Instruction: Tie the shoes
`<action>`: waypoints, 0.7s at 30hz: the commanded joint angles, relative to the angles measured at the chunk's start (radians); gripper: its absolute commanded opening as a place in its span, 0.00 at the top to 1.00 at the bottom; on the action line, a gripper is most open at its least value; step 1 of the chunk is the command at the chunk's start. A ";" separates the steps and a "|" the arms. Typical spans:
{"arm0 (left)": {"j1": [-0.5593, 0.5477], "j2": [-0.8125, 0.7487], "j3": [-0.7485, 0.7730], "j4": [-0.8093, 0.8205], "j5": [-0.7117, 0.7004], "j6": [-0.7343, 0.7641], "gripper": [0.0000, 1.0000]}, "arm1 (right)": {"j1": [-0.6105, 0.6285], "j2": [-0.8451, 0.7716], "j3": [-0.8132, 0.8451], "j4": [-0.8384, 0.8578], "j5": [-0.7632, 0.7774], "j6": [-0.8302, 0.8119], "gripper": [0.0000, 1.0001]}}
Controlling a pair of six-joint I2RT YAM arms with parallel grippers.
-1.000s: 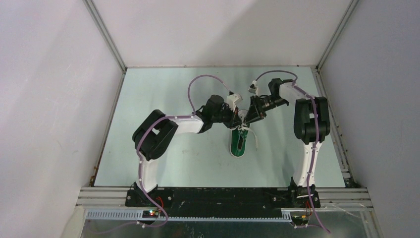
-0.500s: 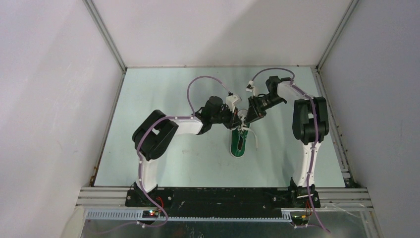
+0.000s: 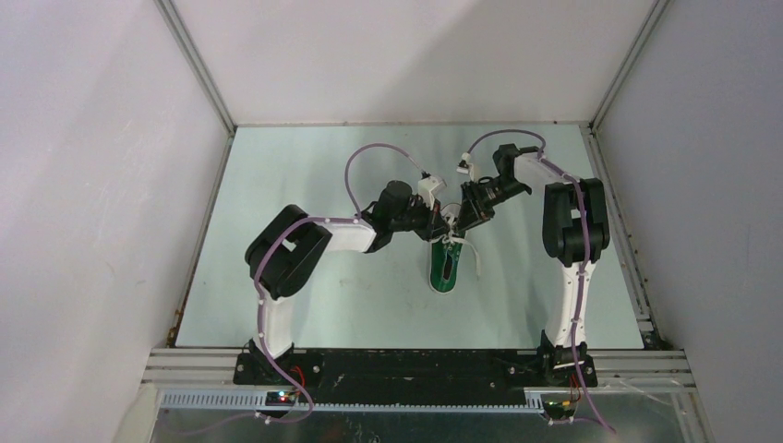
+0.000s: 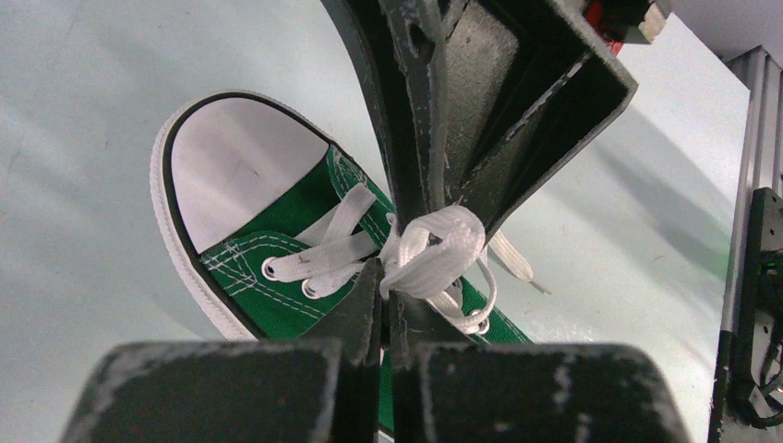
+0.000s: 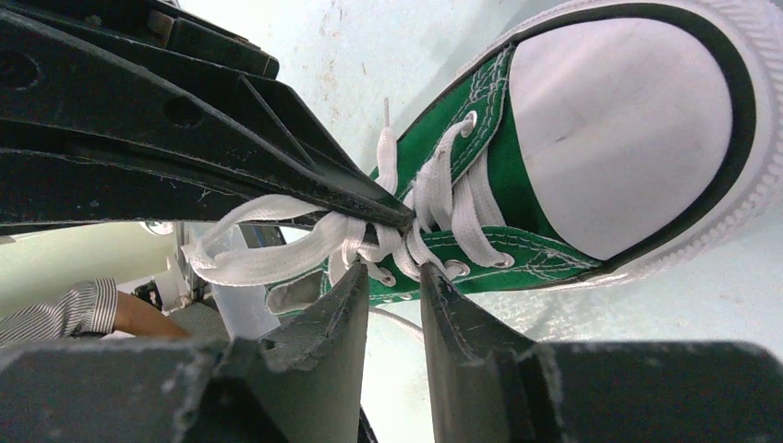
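Currently, the green sneaker (image 3: pixel 445 268) lies flat on the desk (image 3: pixel 305 185), about midway between the two arms. Its heel is toward their bases and its white toe cap (image 5: pixel 619 129) points to the far side. Both arms reach in over its front half and meet above the white laces (image 4: pixel 434 254), which are bunched into a loose loop over the eyelets. The left gripper (image 4: pixel 383 281) comes in from the left with its jaws pressed together, pinching lace at its tips. The right gripper (image 5: pixel 394 277) comes from the right with its jaws a narrow way apart, and desk shows through the gap. Its tips sit right at the lace bunch, but I cannot tell whether a strand is caught between them. One lace end trails off the sneaker's right side onto the desk.
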 commanded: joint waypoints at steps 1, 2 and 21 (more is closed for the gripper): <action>0.008 -0.054 -0.009 0.084 0.026 -0.045 1.00 | 0.005 0.013 0.027 0.022 -0.003 0.017 0.69; 0.008 -0.053 -0.011 0.093 0.031 -0.051 1.00 | 0.006 0.015 0.028 0.024 -0.013 0.020 0.69; 0.007 -0.044 -0.014 0.095 0.070 -0.072 1.00 | 0.008 0.043 0.040 0.006 -0.117 0.022 0.68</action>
